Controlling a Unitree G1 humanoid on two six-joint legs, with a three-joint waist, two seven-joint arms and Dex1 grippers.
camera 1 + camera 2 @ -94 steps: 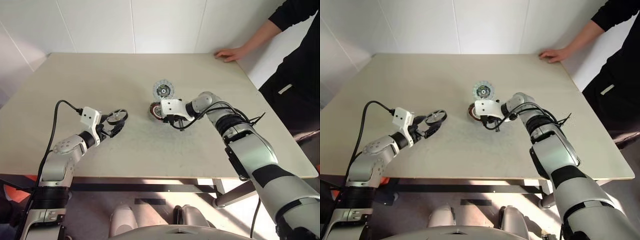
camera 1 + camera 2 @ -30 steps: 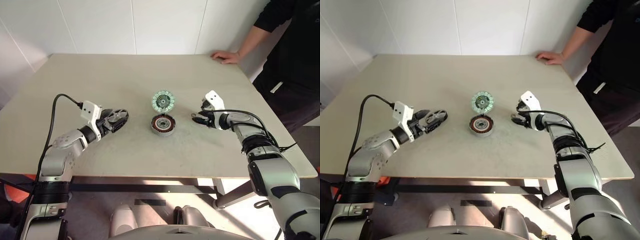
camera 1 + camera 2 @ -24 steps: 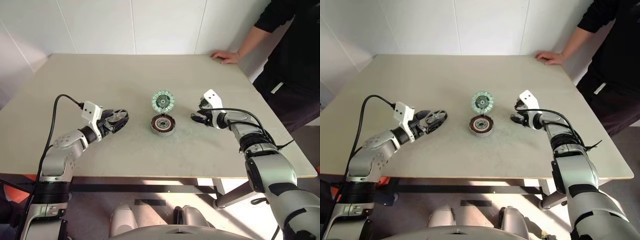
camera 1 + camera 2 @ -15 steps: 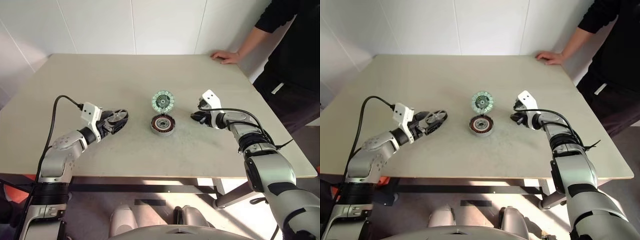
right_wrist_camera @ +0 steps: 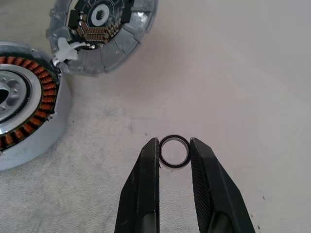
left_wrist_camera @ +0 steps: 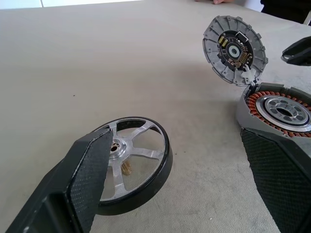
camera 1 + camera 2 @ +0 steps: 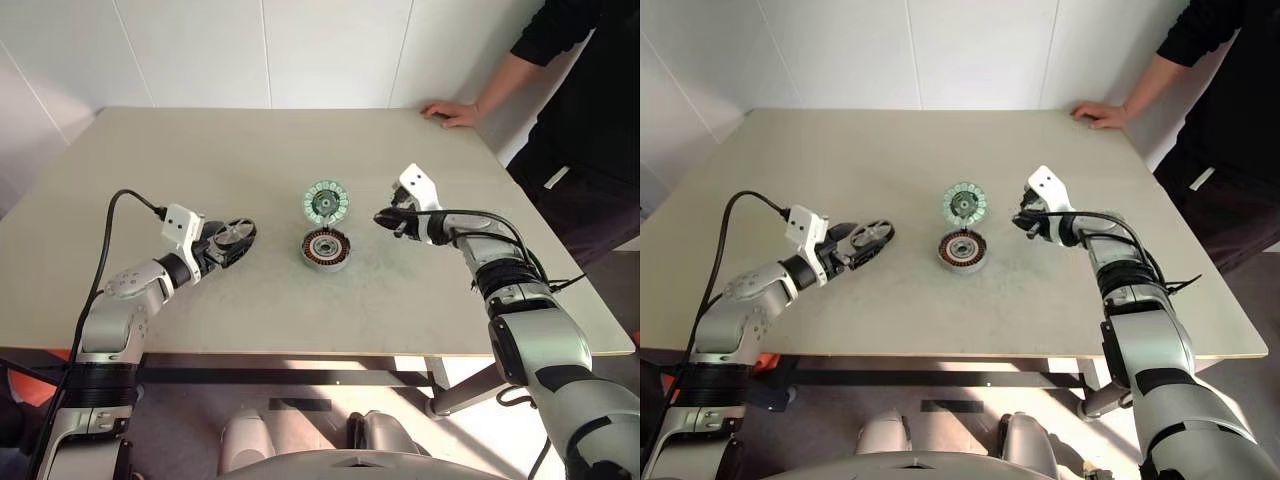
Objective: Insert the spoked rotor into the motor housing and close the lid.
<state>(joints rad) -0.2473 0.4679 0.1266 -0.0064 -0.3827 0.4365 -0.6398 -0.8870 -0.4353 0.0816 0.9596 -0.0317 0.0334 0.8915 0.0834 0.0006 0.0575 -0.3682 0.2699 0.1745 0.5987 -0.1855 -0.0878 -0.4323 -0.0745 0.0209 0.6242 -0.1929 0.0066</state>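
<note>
Right gripper [image 5: 173, 150] risen; lid [image 7: 327, 201] upright.

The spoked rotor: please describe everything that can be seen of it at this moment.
The spoked rotor is a thin black ring with silvery spokes that meet at a central hub, where a small brass-coloured piece shows; it looks like metal. It sits tilted between the wide-spread fingers of the left gripper, low over the table. One finger covers part of its rim, but contact cannot be told. It lies apart from the motor housing, on the robot's left.
</note>
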